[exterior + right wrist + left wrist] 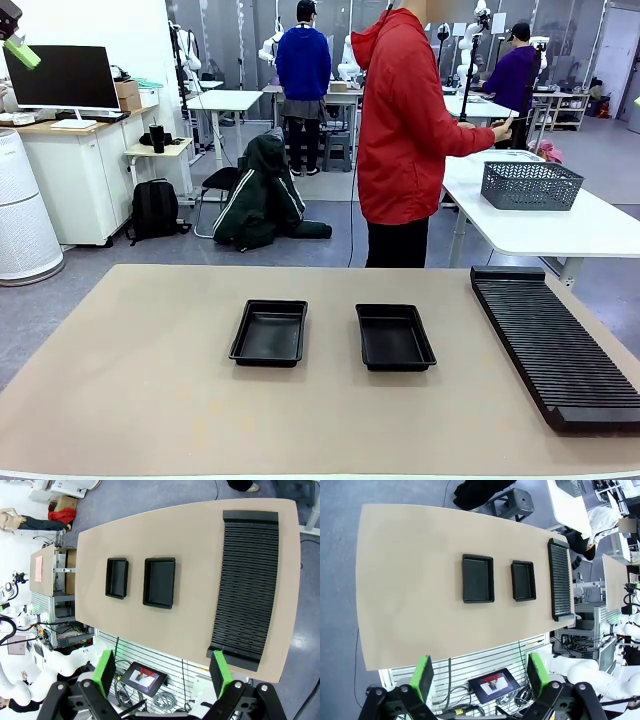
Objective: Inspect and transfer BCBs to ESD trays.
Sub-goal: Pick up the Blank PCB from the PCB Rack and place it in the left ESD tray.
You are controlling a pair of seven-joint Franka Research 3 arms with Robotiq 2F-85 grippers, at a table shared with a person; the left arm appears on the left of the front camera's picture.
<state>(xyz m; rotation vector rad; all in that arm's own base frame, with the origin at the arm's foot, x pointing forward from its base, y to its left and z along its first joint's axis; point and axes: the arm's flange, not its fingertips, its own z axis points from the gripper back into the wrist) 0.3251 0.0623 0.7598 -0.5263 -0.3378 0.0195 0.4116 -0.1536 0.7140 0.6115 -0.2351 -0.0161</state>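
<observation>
Wide tan counter [150, 400], seen from the robot's side. Two shallow black rectangular plastic trays with flared rims sit side by side near the counter's middle, well apart from every edge: the left tray [268, 333] and the right tray [394, 338], with a gap between them. Both are bare inside. A long black ribbed slotted rack [550, 345] runs along the counter's right edge; its slots look dark, with no green in them.

The left claw [480, 676] and right claw [162, 672] hang high above the counter, jaws wide, holding nothing. A person in a red hooded top [405, 130] stands past the far edge, turned toward a separate white counter bearing a grey mesh basket [530, 185].

The task looks barely begun, probably a wait for circuit boards. The best approach is to hold both claws wide and clear, then grip each thin board by its edges and lay it flat within a tray's rim.
</observation>
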